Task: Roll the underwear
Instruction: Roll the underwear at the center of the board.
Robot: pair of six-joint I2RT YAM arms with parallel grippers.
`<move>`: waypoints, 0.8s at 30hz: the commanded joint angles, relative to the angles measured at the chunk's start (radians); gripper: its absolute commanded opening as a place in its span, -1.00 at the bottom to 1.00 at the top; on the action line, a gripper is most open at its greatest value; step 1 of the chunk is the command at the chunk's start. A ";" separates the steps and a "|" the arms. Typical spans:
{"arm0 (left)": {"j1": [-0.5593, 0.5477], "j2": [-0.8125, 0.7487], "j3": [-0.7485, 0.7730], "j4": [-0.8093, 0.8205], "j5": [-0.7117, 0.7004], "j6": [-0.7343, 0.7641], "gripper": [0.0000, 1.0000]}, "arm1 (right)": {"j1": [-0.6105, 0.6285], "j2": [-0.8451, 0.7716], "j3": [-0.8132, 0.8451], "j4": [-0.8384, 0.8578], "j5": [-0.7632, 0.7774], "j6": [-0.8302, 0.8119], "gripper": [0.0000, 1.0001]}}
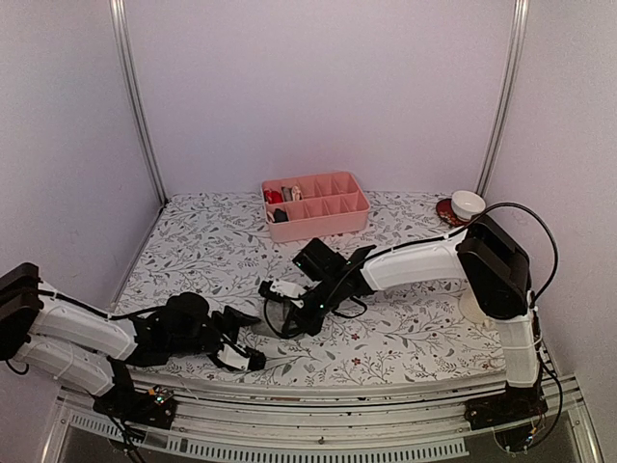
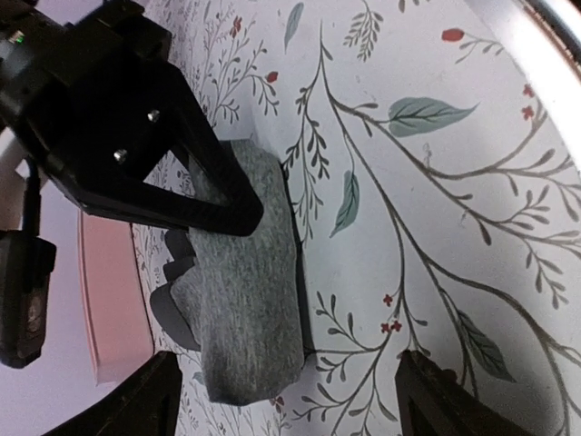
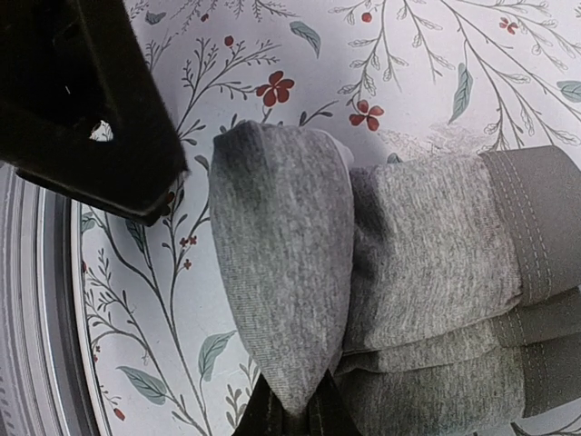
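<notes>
The underwear [image 3: 427, 263] is a soft grey garment folded into a thick bundle on the flowered tablecloth, with its darker grey waistband [image 3: 536, 227] at the right of the right wrist view. My right gripper [image 3: 295, 413] is shut on a pointed fold of it and holds that fold raised over the bundle. In the left wrist view the same grey cloth [image 2: 245, 282] hangs under the black right gripper [image 2: 136, 136]. My left gripper [image 2: 286, 404] is open, and the cloth's lower end lies between its fingers, close to the left fingertip [image 2: 136, 400]. In the top view both grippers meet near the table's front centre and hide the cloth.
A pink divided tray [image 1: 313, 204] with small items stands at the back centre, and its pink wall [image 2: 109, 309] shows behind the cloth. At the back right a white bowl [image 1: 469, 204] sits on a red saucer. The table's front metal rail [image 1: 318, 400] runs just below the left gripper [image 1: 246, 352].
</notes>
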 commanded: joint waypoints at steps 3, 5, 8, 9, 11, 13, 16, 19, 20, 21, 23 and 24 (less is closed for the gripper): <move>-0.071 0.190 0.075 0.139 -0.211 0.048 0.57 | -0.007 0.057 -0.015 -0.106 0.008 0.017 -0.94; -0.086 0.235 0.077 0.186 -0.251 0.068 0.53 | -0.010 0.061 -0.014 -0.105 0.006 0.016 -0.94; -0.098 0.298 0.088 0.230 -0.301 0.082 0.43 | -0.011 0.064 -0.011 -0.109 0.002 0.014 -0.94; -0.101 0.318 0.094 0.238 -0.317 0.083 0.39 | -0.012 0.065 -0.011 -0.110 0.000 0.013 -0.94; -0.106 0.351 0.100 0.253 -0.342 0.085 0.33 | -0.015 0.064 -0.010 -0.111 -0.002 0.011 -0.94; -0.110 0.380 0.103 0.268 -0.361 0.087 0.25 | -0.016 0.065 -0.010 -0.112 -0.004 0.011 -0.94; -0.116 0.420 0.106 0.301 -0.395 0.089 0.06 | -0.016 0.063 -0.010 -0.112 -0.003 0.011 -0.94; -0.117 0.449 0.114 0.316 -0.421 0.085 -0.11 | -0.017 0.064 -0.009 -0.113 -0.002 0.011 -0.94; -0.118 0.453 0.114 0.315 -0.422 0.083 -0.17 | -0.016 0.064 -0.010 -0.114 -0.001 0.011 -0.94; -0.119 0.454 0.114 0.311 -0.420 0.079 -0.23 | -0.017 0.064 -0.010 -0.114 0.000 0.011 -0.94; -0.120 0.454 0.119 0.287 -0.413 0.065 -0.43 | -0.017 0.065 -0.009 -0.113 0.003 0.011 -0.94; -0.120 0.454 0.124 0.269 -0.408 0.056 -0.53 | -0.018 0.065 -0.008 -0.114 0.002 0.010 -0.94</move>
